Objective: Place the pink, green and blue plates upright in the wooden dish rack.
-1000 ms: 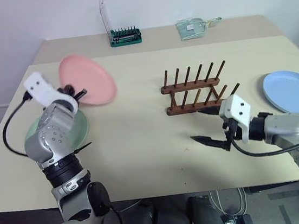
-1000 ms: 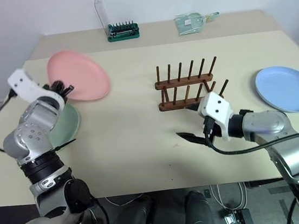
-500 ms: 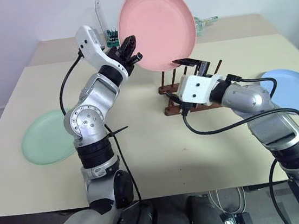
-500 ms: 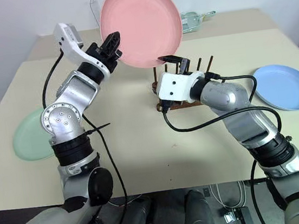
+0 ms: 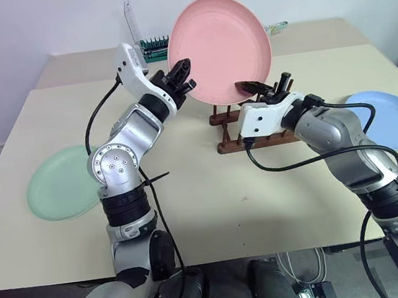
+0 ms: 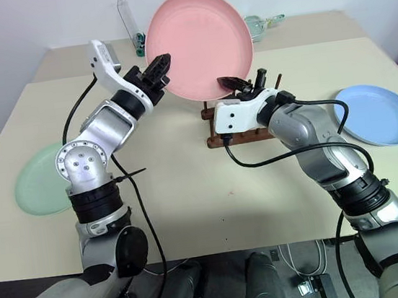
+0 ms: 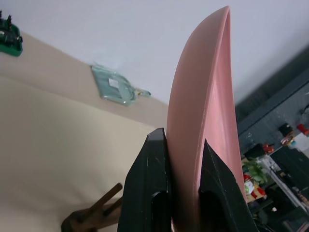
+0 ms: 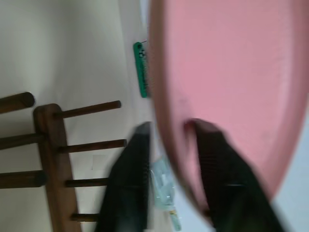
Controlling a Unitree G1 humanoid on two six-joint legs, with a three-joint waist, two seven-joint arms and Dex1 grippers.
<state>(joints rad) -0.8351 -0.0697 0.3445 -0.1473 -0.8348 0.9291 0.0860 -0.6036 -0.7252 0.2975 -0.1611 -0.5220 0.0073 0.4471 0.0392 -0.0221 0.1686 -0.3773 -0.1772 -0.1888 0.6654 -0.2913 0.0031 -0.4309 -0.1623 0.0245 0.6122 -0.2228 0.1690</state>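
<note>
- Now both of my pincers are on the pink plate (image 5: pixel 220 48), which stands on edge in the air above the wooden dish rack (image 5: pixel 254 122), at the far middle of the worktop (image 5: pixel 206 206).
- A second ago my left pincer (image 5: pixel 184 76) held this plate alone, low over the worktop's far left; it has since carried the plate up and to the right, and it remains clamped on the plate's left rim.
- My right pincer (image 6: pixel 238 84) stood wide open and empty in front of the rack a second ago; it has since risen to the plate's lower right rim and closed, one finger on each face, as the right wrist view confirms.
- Judged from this, the plate is now in a two-handed hold, probably a handover or a steadying grip before it goes down between the pegs.
- Green plate (image 5: pixel 63 183) lies flat at the near left of the worktop, and the blue plate (image 5: pixel 392 120) lies flat at the right; neither is touched.
- No plate yet stands in the rack, so the task is at its first placement.
</note>
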